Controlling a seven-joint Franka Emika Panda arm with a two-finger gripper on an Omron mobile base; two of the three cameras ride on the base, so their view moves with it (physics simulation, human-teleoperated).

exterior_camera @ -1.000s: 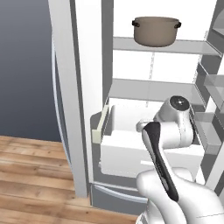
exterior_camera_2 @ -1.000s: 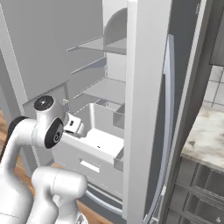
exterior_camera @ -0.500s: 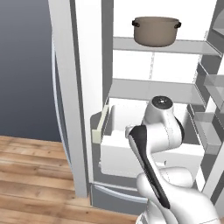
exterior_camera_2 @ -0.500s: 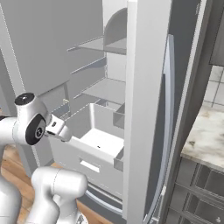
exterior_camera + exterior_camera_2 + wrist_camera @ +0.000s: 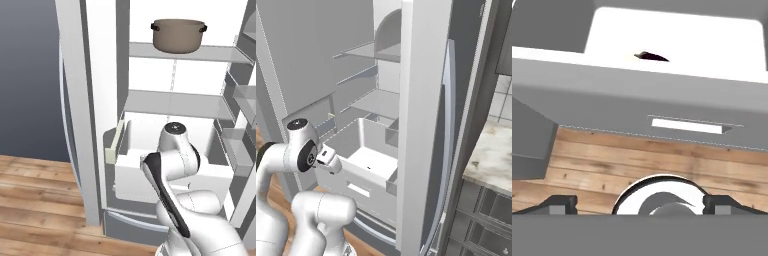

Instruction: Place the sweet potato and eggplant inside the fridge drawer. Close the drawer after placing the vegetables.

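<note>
One dark vegetable (image 5: 651, 56) lay in the pulled-out fridge drawer (image 5: 354, 173), while the gripper (image 5: 640, 204) hung released before its front, apparently to push it.

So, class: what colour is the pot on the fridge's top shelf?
Brownish taupe pot; clearest in the left base view.

Arm (image 5: 172, 165) farther back from fridge drawer (image 5: 363, 167).
</note>
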